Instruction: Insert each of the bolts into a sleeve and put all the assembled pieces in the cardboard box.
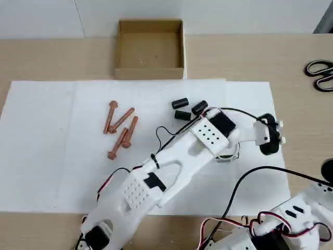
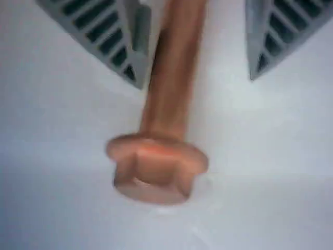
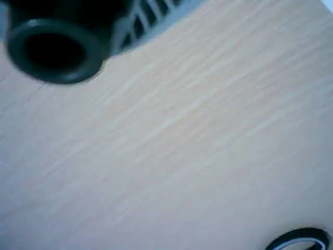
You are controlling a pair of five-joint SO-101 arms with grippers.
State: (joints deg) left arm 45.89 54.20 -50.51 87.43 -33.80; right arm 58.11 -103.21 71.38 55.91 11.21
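Where the white sheet (image 1: 41, 156) nears its right edge, the left gripper (image 2: 195, 82) stands low over one bolt (image 2: 169, 104), its fingers (image 2: 104, 41) spread wide to either side of the shank. One finger touches the shank and the other stands apart from it, so the bolt is straddled, not clamped. Its flanged head lies on the sheet.

Four other bolts (image 1: 120, 130) lie loosely bunched left of the sheet's middle, some of them touching. Three black sleeves (image 1: 182, 115) lie close together near the sheet's far edge, just beside the left arm (image 1: 156, 177). The cardboard box (image 1: 124, 49) sits on the worktop (image 1: 52, 57) just beyond that far edge, open side up.

The right gripper (image 3: 104, 23) hangs over bare worktop off the sheet's right side, closed on a black sleeve (image 3: 52, 49) whose bore faces the wrist camera. One ribbed finger shows against it. Scissors (image 1: 320, 73) lie near the worktop's right edge.
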